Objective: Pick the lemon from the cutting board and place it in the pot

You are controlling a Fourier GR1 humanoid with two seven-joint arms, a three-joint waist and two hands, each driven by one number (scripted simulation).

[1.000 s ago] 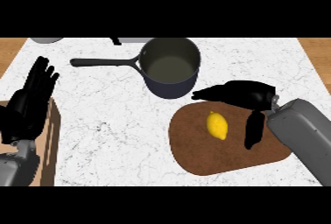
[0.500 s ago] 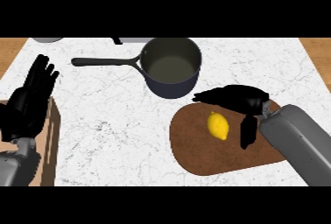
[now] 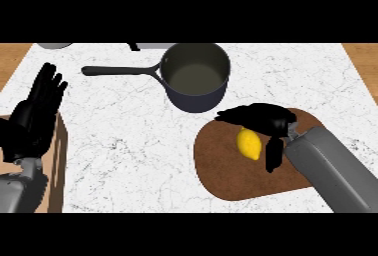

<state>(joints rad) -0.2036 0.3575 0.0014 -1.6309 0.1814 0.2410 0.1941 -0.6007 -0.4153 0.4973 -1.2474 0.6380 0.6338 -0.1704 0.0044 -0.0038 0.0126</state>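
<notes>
- Lemon (image 3: 249, 143) lies on the cutting board (image 3: 221, 170), upper middle of it, not yet lifted; pot (image 3: 195, 75) holds nothing that shows
- Right hand (image 3: 260, 120) arches over the lemon's far end, fingers curved and spread, thumb hanging down the fruit's right side; no closure round it visible, so I judge the grasp is not yet made
- Left to do: close on the lemon, lift, carry it up-left to the pot, release
- Left hand (image 3: 33, 117) rests at the left edge, fingers straight and slightly apart
- Lemon: smooth yellow oval, pointed ends
- Board: dark brown, rounded, matte
- Pot: dark, deep, round, with a long straight handle pointing left; sits just beyond the board
- Counter (image 3: 125, 150): white, grey-veined marble look
</notes>
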